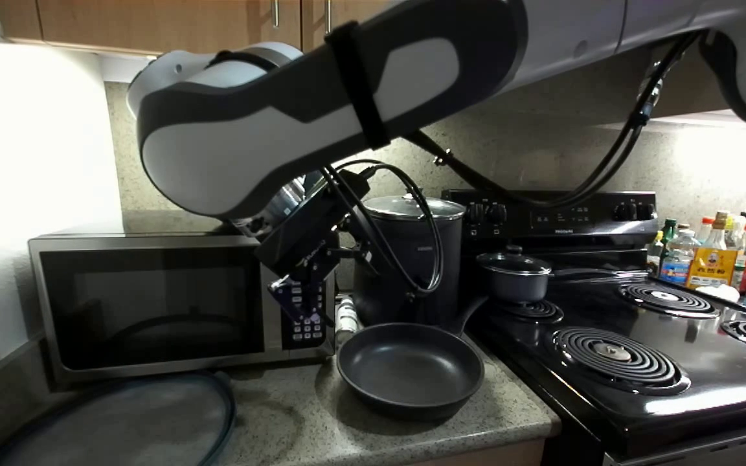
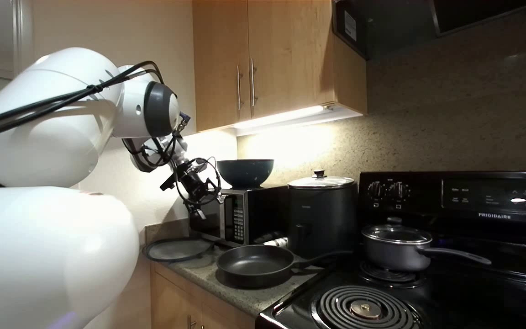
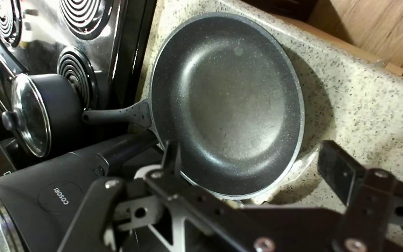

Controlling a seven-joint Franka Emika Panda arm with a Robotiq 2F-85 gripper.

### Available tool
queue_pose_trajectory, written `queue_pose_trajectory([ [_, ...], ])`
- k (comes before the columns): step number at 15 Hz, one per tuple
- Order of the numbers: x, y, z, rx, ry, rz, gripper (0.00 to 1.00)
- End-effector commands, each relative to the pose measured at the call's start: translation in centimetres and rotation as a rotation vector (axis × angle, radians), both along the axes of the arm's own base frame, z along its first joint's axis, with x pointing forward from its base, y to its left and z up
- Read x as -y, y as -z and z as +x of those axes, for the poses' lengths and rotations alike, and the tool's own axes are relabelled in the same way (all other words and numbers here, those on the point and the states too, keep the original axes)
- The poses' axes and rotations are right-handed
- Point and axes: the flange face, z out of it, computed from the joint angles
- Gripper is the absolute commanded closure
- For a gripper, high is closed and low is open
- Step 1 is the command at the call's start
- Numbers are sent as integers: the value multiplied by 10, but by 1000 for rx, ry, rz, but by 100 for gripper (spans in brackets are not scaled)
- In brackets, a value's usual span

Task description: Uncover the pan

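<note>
The pan (image 1: 412, 369) is wide, shallow and dark grey-black. It stands uncovered on the stone counter in both exterior views (image 2: 256, 265), its handle pointing toward the stove. In the wrist view the pan (image 3: 233, 101) shows whole except its near edge, partly hidden by a finger. A flat round lid-like disc (image 1: 146, 421) with a dark rim lies on the counter before the microwave; it also shows in an exterior view (image 2: 181, 249). My gripper (image 3: 254, 162) is open, nothing between its fingers. It hangs above the counter near the microwave front (image 2: 209, 206), apart from pan and disc.
A microwave (image 1: 166, 304) stands behind the disc, with a deep dark bowl (image 2: 244, 172) on top. A tall black COSORI appliance (image 2: 320, 214) with a glass lid stands behind the pan. A lidded saucepan (image 2: 395, 251) sits on a rear stove burner. Bottles (image 1: 713, 252) stand beyond the stove.
</note>
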Motion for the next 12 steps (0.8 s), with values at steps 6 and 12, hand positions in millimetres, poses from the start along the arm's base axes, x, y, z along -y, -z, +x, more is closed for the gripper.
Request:
queue_pose_trajectory([
  [6, 65, -19, 4, 201, 308, -123, 0],
  [12, 112, -6, 17, 236, 504, -121, 0],
])
